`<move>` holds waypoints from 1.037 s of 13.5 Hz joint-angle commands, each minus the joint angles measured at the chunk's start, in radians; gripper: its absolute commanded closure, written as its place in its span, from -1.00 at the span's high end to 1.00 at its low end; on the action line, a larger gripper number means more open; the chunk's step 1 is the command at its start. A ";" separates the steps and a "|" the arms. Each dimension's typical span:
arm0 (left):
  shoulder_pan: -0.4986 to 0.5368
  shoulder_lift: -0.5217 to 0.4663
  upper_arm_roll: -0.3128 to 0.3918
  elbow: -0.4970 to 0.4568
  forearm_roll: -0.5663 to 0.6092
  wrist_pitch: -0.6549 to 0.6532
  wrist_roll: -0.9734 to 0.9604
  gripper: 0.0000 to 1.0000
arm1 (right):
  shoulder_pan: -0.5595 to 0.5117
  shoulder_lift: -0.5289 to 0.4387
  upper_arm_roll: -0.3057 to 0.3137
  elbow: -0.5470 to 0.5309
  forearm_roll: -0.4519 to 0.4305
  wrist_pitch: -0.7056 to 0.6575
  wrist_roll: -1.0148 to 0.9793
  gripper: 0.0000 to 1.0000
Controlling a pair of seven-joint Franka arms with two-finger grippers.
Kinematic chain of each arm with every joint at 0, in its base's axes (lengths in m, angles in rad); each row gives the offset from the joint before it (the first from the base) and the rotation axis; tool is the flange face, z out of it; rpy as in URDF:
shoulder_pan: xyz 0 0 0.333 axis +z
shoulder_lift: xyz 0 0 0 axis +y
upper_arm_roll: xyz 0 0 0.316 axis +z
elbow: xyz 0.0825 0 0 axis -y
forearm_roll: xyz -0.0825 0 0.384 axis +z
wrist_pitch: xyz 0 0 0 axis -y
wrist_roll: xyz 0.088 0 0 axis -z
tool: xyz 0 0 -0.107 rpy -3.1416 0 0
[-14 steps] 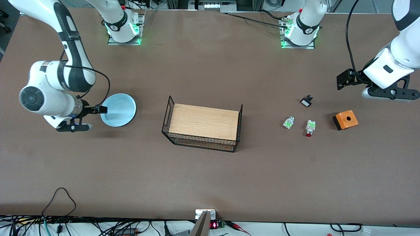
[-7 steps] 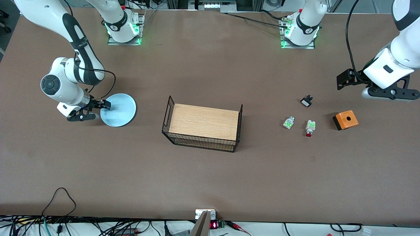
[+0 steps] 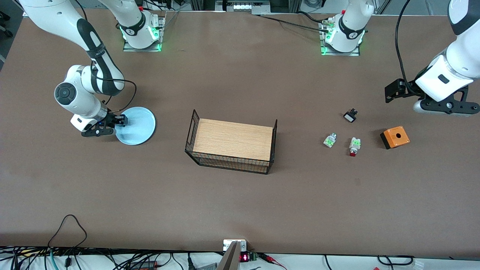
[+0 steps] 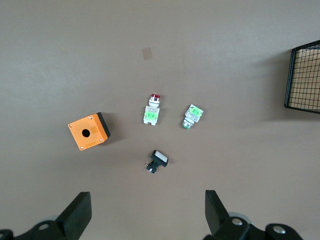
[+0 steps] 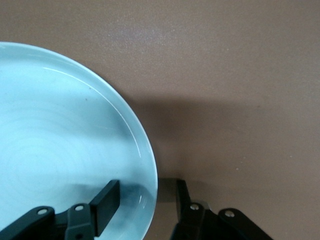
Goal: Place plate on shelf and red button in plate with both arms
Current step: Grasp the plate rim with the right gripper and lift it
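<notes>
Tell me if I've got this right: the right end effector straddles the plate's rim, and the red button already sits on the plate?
Not quite. The right end effector does straddle the plate's rim, but the front view shows the red button on the table beside the orange box.

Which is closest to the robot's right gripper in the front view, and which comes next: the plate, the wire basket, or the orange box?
1. The plate: the right gripper has its fingers on either side of the rim.
2. The wire basket: mid-table.
3. The orange box: at the left arm's end.
</notes>
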 commanded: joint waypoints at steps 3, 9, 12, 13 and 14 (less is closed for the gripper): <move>0.000 0.004 0.000 0.017 0.005 -0.015 0.013 1.00 | -0.001 -0.025 0.003 -0.010 0.002 -0.043 0.003 -1.00; 0.003 0.004 0.000 0.015 0.005 -0.017 0.013 1.00 | 0.002 -0.166 0.006 0.001 0.012 -0.260 0.093 -1.00; 0.003 0.004 0.000 0.017 0.005 -0.017 0.013 1.00 | 0.054 -0.313 0.009 0.055 0.013 -0.464 0.202 -1.00; 0.001 0.004 0.000 0.017 0.005 -0.017 0.013 1.00 | 0.077 -0.349 0.009 0.091 0.016 -0.544 0.254 -1.00; 0.001 0.004 0.000 0.017 0.005 -0.017 0.013 1.00 | 0.095 -0.373 0.009 0.137 0.035 -0.619 0.283 -1.00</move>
